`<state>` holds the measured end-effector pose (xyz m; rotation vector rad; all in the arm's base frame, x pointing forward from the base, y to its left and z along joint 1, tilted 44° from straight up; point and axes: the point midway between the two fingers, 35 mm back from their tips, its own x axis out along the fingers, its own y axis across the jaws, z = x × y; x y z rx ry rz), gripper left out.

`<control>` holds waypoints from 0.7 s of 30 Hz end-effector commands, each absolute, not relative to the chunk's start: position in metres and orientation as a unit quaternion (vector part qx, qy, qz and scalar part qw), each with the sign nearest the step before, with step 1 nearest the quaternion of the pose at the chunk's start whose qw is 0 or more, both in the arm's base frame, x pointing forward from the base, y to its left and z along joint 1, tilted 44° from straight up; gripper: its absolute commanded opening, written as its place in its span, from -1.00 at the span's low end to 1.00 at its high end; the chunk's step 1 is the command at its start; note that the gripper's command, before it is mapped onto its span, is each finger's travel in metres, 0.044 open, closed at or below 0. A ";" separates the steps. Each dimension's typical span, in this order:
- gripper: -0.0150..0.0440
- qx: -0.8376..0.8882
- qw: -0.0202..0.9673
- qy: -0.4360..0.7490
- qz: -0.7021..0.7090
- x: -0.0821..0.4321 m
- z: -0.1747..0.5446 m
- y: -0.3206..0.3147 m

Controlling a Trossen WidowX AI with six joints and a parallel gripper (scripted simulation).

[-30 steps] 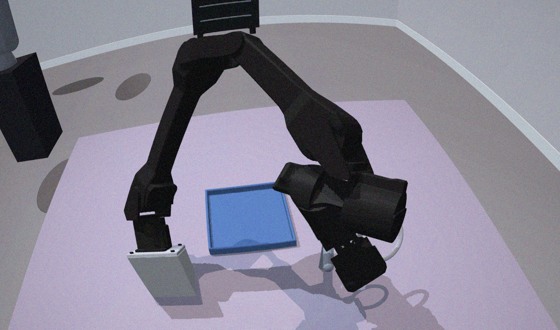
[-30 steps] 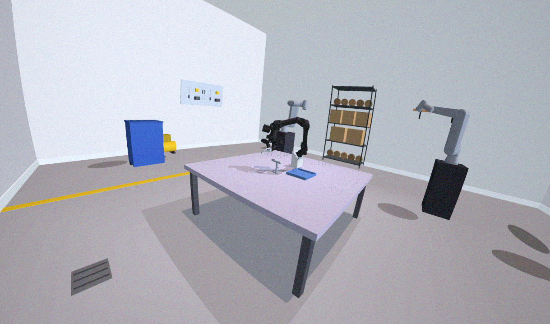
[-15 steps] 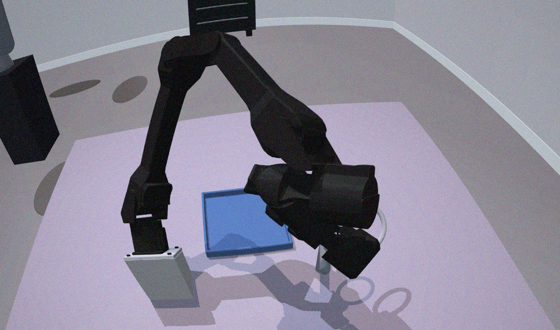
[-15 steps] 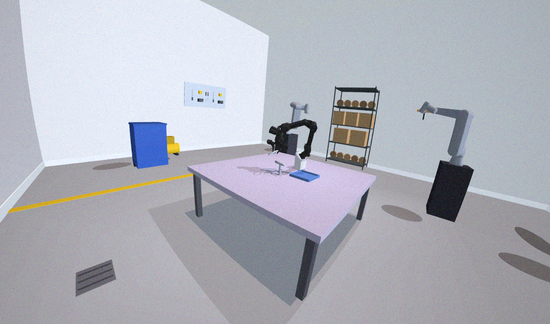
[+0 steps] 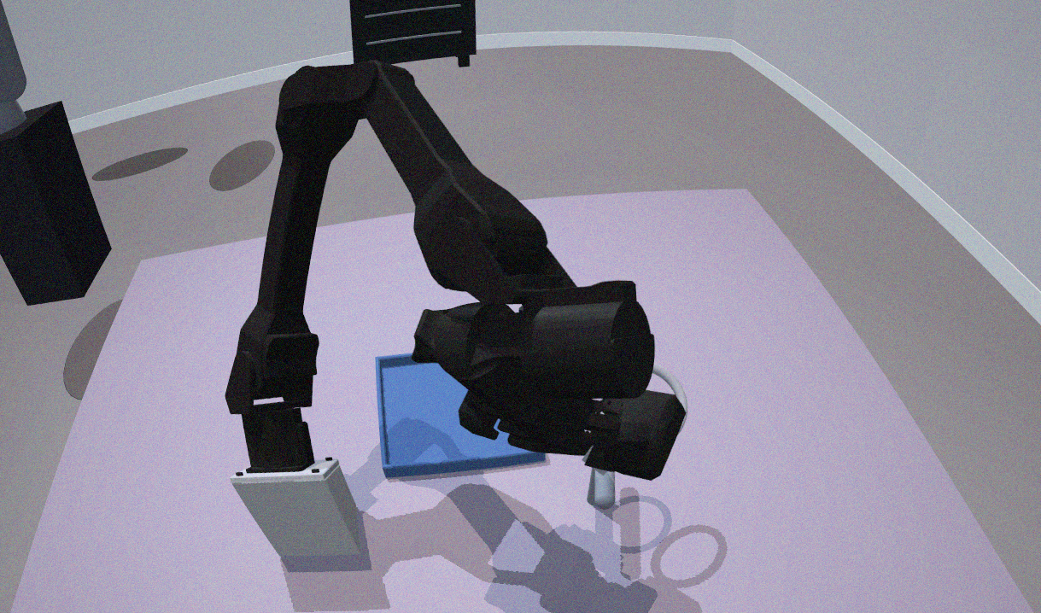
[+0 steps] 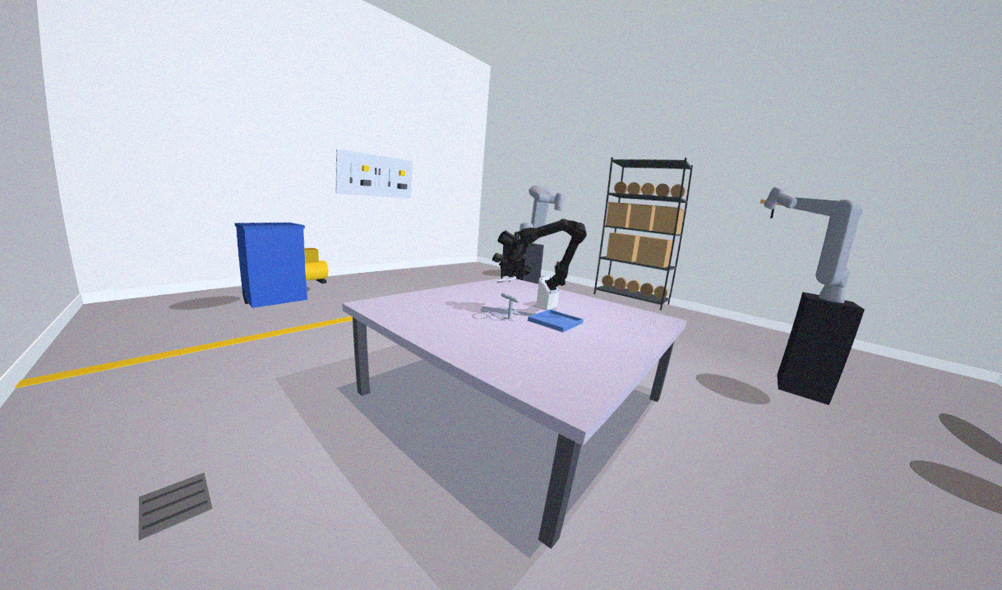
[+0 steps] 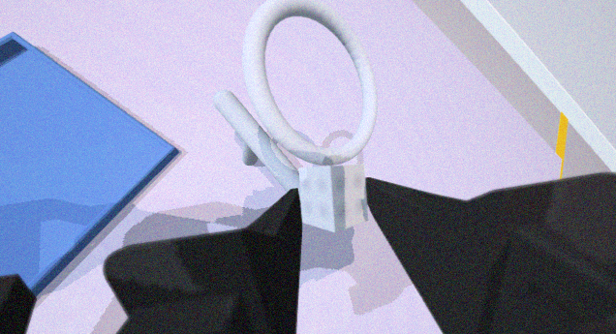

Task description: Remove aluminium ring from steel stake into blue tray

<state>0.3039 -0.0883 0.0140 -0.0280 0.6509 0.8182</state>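
My gripper (image 7: 330, 190) is shut on the square tab (image 7: 317, 196) of the aluminium ring (image 5: 679, 392) (image 6: 505, 279) (image 7: 255, 60). The ring is off the stake and in the air, tilted, beyond the fingertips in the wrist view. The steel stake (image 5: 601, 490) (image 6: 510, 311) stands on the table; its cross-bar (image 6: 510, 297) (image 7: 242, 118) shows left of the ring in the wrist view, and the arm hides much of it in the top view. The blue tray (image 5: 406, 396) (image 6: 555, 321) (image 7: 73, 118) lies beside the stake, empty where visible; the arm covers its right part in the top view.
The arm's pale base block (image 5: 302, 526) (image 6: 547, 297) stands on the table (image 5: 774, 342) (image 6: 489, 344) near the tray. The stake rises close to the held ring. Shelving (image 6: 644, 231), a blue cabinet (image 6: 271, 264) and other arms stand away from the table.
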 end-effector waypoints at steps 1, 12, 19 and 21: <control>-0.49 -0.051 0.871 0.287 0.396 0.298 0.016 -0.083; -0.49 -0.161 0.872 0.227 0.403 0.284 0.020 -0.072; -0.49 -0.232 0.864 0.189 0.404 0.274 0.022 -0.064; -0.49 -0.250 0.861 0.179 0.404 0.271 0.022 -0.062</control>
